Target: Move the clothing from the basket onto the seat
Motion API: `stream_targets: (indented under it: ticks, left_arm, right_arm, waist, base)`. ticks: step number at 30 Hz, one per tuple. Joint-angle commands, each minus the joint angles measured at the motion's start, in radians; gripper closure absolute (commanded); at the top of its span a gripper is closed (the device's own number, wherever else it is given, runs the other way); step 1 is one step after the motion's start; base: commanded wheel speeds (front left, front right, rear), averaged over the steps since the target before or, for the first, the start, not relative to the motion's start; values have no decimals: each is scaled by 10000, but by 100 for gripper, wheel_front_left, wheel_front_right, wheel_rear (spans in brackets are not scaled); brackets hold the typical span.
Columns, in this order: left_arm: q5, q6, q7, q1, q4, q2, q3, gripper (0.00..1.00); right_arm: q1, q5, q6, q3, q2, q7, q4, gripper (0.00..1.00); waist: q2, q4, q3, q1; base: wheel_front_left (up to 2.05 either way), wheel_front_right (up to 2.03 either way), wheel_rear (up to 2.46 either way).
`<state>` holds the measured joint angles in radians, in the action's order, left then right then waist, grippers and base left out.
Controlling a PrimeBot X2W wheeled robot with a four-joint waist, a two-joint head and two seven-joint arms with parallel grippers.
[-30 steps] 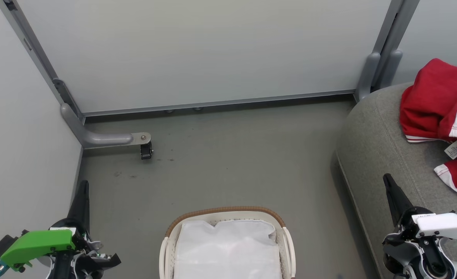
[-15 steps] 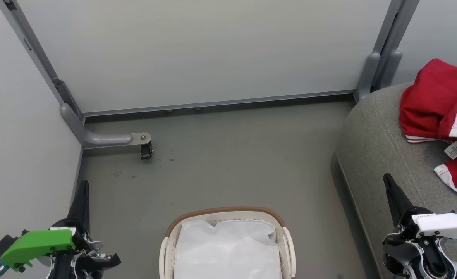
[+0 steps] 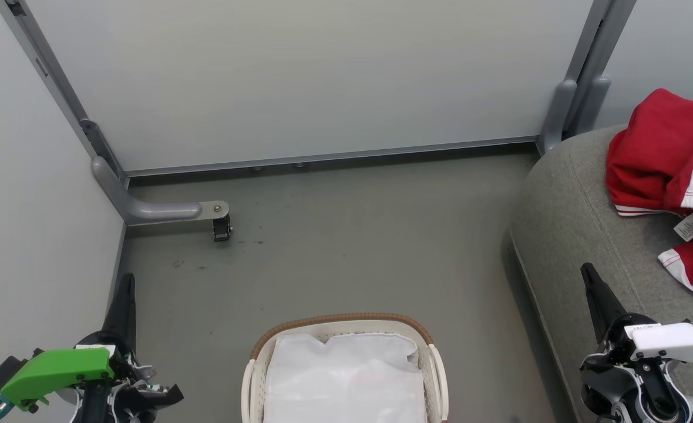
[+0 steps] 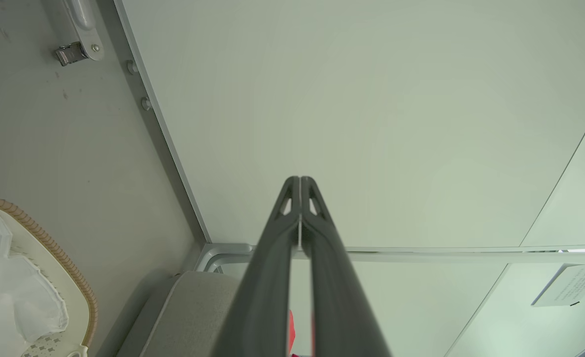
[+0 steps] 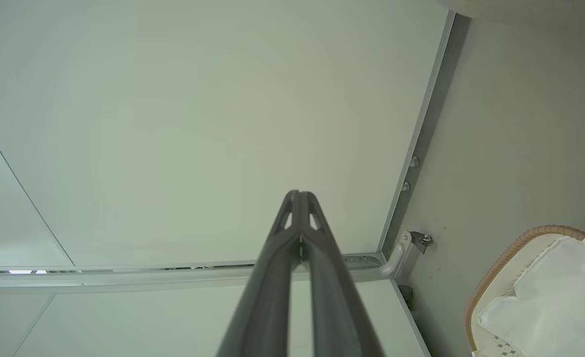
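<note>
Nothing is legible; print on the clothing (image 3: 652,147) tag (image 3: 688,227) and wall notice (image 4: 567,291) is too small.

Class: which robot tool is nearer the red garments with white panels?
Right. The right tool sits over the grey fabric couch cushion, just short of the red white-panelled garments; the left tool is far off by the left wall, beyond the white perforated basket.
</note>
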<state>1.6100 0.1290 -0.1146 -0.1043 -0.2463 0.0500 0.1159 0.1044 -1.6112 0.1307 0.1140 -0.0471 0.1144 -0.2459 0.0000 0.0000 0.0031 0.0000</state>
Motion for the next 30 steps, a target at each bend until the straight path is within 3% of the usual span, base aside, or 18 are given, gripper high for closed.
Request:
stream_targets:
  ticks: [1, 30]
  left_arm:
    - [46, 59, -33, -109, 19, -5, 15, 100]
    - [50, 59, -29, -108, 21, -5, 10, 100]
  right_arm:
    - [83, -34, 0, 18, -59, 30, 41, 100]
    - [83, -35, 0, 17, -60, 29, 41, 100]
  waist:
    - [0, 0, 0, 0]
    - [0, 0, 0, 0]
  base:
    - [0, 0, 0]
    - [0, 0, 0]
